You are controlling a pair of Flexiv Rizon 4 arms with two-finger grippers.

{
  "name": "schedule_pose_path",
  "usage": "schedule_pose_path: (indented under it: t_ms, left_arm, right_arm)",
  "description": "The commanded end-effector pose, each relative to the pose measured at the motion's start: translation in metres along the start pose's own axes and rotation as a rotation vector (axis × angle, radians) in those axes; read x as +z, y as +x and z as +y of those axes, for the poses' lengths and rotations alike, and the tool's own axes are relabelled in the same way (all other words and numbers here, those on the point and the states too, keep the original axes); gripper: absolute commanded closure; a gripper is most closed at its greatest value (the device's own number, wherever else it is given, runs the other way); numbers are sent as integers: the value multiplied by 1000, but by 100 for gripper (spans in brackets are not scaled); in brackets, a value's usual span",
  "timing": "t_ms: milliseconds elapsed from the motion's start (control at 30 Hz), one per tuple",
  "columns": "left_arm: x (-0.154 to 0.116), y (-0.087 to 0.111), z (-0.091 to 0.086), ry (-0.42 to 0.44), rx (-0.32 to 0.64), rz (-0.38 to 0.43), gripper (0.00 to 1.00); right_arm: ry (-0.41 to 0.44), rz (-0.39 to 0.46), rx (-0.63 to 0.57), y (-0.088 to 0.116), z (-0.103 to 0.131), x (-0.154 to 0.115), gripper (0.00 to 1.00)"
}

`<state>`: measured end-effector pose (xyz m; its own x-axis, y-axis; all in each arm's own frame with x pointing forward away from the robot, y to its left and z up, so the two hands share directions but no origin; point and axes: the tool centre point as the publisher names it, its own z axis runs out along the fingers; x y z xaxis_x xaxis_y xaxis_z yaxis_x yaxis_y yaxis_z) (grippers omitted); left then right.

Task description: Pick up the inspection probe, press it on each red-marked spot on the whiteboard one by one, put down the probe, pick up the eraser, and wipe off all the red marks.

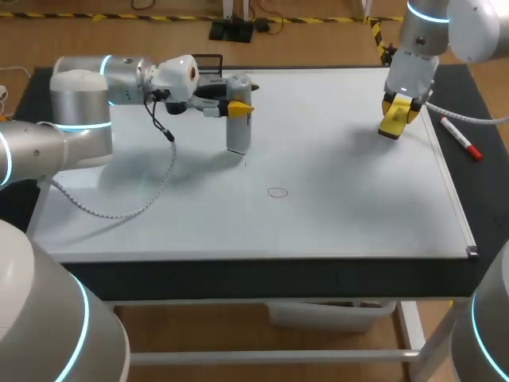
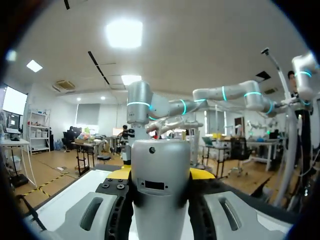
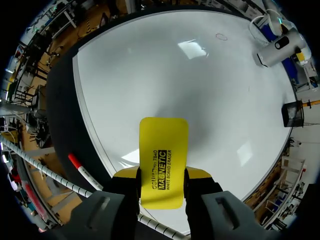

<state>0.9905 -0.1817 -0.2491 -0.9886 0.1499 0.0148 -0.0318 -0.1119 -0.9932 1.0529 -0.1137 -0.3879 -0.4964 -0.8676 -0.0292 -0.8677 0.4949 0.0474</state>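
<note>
Nearest, at both lower corners of the head view, grey arm links with blue rings. Just past them, the whiteboard [image 1: 334, 231], flat on the dark table [image 1: 485, 199] and covering most of it. On the board's near-middle part, one small red mark [image 1: 277, 192], a thin oval outline, well apart from both grippers. Left of that, a loop of white cable [image 1: 119, 208], drooping from the left arm onto the board.

Further back, left of centre, the inspection probe [image 1: 238, 127]: a silver cylinder, upright, lower end down at the board beyond the red mark. Cannot tell whether touching the surface or just above. Clamped near the top by the left gripper [image 1: 238, 106], reaching in sideways from the left. Seen from the left wrist, both yellow tips pressed against the cylinder's sides.

Off the board's right edge, on the dark table, a white marker pen [image 1: 461, 138] with a red cap. Beside that, over the board's far right part, the yellow eraser [image 1: 395, 121], pinched between the fingers of the right gripper [image 1: 400, 107] and held clear of the surface, shadow on the white below. From the right wrist, flat yellow face jutting ahead of the fingers, one tip at each long side.

Farthest, behind the left gripper at the board's back edge, a small black stand [image 1: 208, 62].
</note>
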Motion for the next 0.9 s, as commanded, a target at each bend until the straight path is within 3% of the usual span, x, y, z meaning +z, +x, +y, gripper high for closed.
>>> schedule_pose_path:
  t_ms: [33,433,900]
  left_arm:
    - [-19,-4,-10,-3,10,-64,100]
    - [-77,-41,-22,25,48,-235,100]
    - [-128,-53,-26,21,61,-346,100]
  right_arm:
    - [1,4,-2,0,-1,-1,100]
    - [1,4,-2,0,-1,-1,100]
    - [1,4,-2,0,-1,-1,100]
